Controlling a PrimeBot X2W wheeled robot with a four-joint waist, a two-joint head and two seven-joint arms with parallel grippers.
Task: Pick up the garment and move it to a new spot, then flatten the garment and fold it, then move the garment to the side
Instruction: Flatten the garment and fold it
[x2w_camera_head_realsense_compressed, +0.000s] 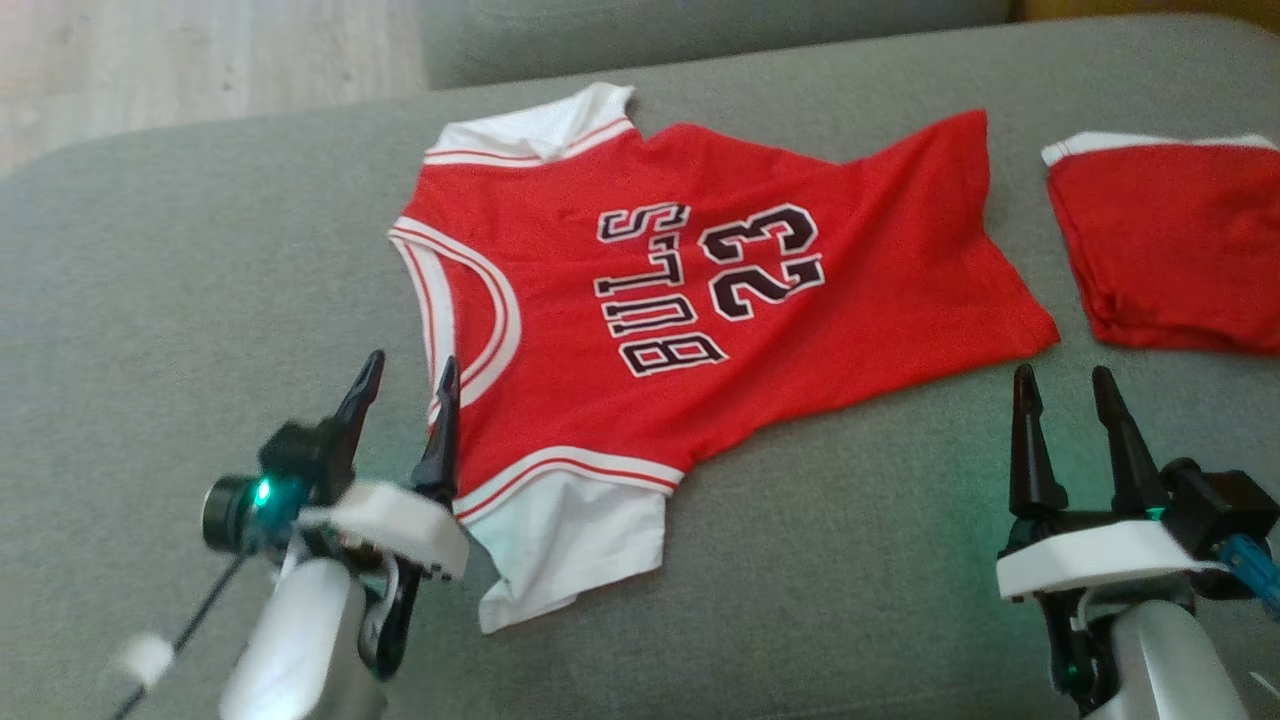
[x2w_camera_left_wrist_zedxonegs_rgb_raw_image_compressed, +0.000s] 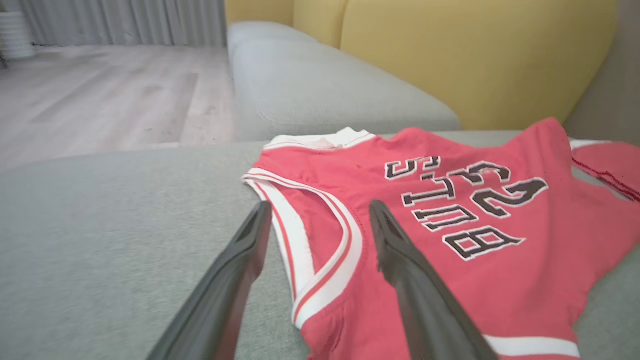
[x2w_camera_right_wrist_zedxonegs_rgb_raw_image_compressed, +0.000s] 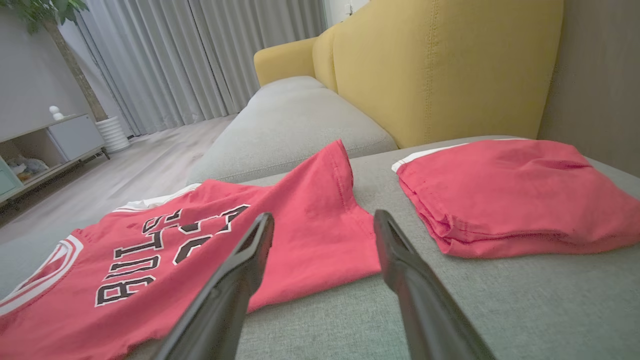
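Poised wide open and empty over the grey fabric sofa cushion (x2w_camera_head_realsense_compressed: 200, 280): left gripper (x2w_camera_head_realsense_compressed: 412, 360) at the left-hand neckline of the spread red-and-white basketball jersey (x2w_camera_head_realsense_compressed: 800, 330), right gripper (x2w_camera_head_realsense_compressed: 1061, 372) near its right hem.

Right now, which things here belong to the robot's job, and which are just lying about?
In the job: jersey, spread on the cushion; left gripper, open; right gripper, open.
Lying about: folded red garment; yellow backrest; curtains.

Silver forearms (x2w_camera_head_realsense_compressed: 300, 640), black tapered fingers (x2w_camera_head_realsense_compressed: 1025, 440)
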